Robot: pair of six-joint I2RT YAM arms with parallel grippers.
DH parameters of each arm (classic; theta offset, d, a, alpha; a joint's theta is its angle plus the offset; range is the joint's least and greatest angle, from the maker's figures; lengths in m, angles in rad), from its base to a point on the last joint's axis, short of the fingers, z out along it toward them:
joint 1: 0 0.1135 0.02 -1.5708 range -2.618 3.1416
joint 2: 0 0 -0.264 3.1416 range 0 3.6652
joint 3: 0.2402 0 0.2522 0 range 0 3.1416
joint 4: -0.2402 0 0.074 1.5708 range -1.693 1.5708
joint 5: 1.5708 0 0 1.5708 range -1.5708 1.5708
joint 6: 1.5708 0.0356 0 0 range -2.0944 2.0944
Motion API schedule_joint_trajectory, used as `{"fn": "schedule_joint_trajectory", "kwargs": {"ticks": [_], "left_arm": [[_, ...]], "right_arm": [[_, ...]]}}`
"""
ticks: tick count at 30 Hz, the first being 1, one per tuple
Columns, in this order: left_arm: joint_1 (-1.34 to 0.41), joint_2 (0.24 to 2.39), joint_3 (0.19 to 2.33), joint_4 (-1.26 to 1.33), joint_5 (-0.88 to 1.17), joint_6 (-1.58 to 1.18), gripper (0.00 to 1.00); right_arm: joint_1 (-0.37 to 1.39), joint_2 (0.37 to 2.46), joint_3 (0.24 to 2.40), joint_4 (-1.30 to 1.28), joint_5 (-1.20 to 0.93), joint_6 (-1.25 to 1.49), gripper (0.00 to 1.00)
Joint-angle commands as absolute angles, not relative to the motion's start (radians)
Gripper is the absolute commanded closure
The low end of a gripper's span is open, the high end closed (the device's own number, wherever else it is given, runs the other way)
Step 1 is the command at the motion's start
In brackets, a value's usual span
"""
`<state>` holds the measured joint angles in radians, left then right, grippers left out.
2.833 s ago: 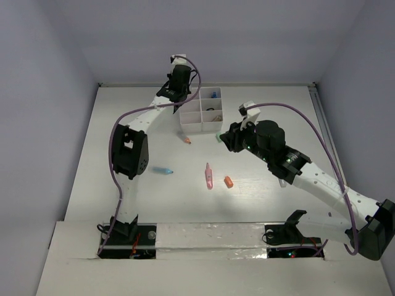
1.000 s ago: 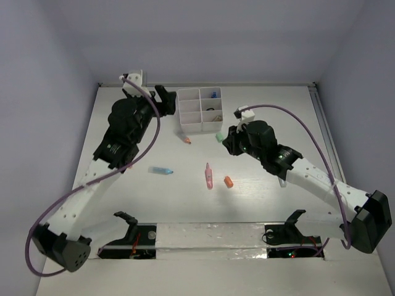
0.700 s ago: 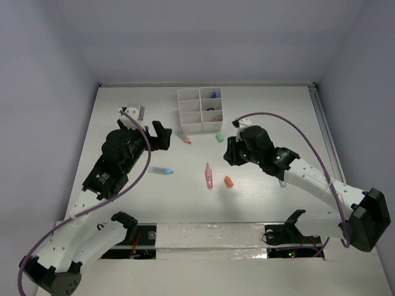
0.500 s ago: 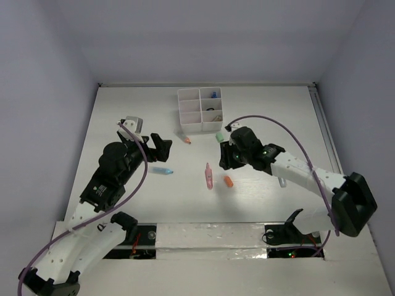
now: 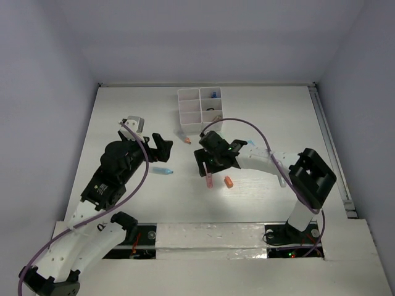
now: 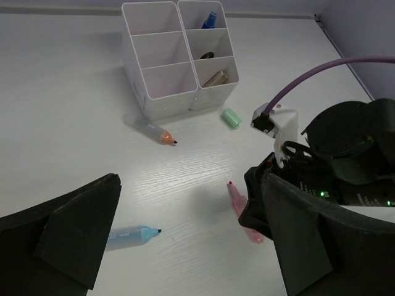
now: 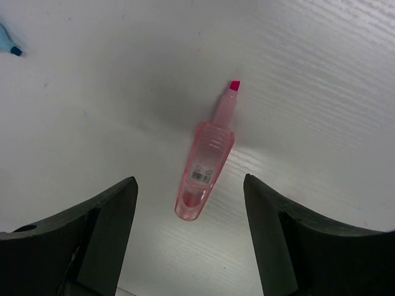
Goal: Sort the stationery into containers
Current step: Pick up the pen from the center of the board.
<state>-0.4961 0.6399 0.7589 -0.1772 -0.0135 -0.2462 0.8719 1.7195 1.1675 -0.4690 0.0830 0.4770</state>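
A white six-compartment organiser (image 5: 199, 111) (image 6: 162, 74) stands at the back. Its right column holds a blue-capped item (image 6: 210, 18), a dark item and a tan piece (image 6: 214, 78). A pink marker (image 5: 210, 179) (image 7: 205, 163) lies on the table, and my right gripper (image 5: 207, 170) (image 7: 191, 240) hangs open just above it, fingers either side of its rear end. My left gripper (image 5: 162, 148) (image 6: 197, 246) is open and empty above a light-blue marker (image 5: 163, 171) (image 6: 128, 237), whose tail is hidden behind the left finger (image 6: 74, 237).
An orange-tipped marker (image 5: 185, 139) (image 6: 154, 131) lies in front of the organiser, and a pale-green piece (image 6: 231, 118) sits to its right. An orange bit (image 5: 228, 182) lies right of the pink marker. The right arm (image 6: 333, 160) fills the right of the left wrist view.
Both grippers opened wider. The right arm swung left from near the green piece to over the pink marker. The left arm came back from the organiser to above the light-blue marker.
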Motion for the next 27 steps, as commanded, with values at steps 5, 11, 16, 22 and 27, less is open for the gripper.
{"fn": "schedule_joint_trajectory", "kwargs": {"ticks": [5, 11, 16, 22, 27], "left_arm": [[-0.488, 0.638, 0.759, -0.149, -0.015, -0.247, 0.04], [-0.488, 0.647, 0.759, -0.149, -0.017, -0.25, 0.04], [-0.479, 0.647, 0.758, -0.149, -0.015, -0.253, 0.04], [-0.479, 0.649, 0.758, -0.149, -0.015, -0.252, 0.04], [-0.479, 0.649, 0.758, -0.15, -0.015, -0.252, 0.03]], "right_arm": [[0.937, 1.713, 1.167, -0.577, 0.158, 0.563, 0.25], [0.966, 1.712, 1.109, -0.54, 0.14, 0.606, 0.37], [0.966, 1.715, 1.069, -0.509, 0.123, 0.624, 0.5], [0.966, 1.73, 1.066, -0.474, 0.135, 0.627, 0.51], [0.966, 1.741, 1.066, -0.468, 0.133, 0.627, 0.52]]}}
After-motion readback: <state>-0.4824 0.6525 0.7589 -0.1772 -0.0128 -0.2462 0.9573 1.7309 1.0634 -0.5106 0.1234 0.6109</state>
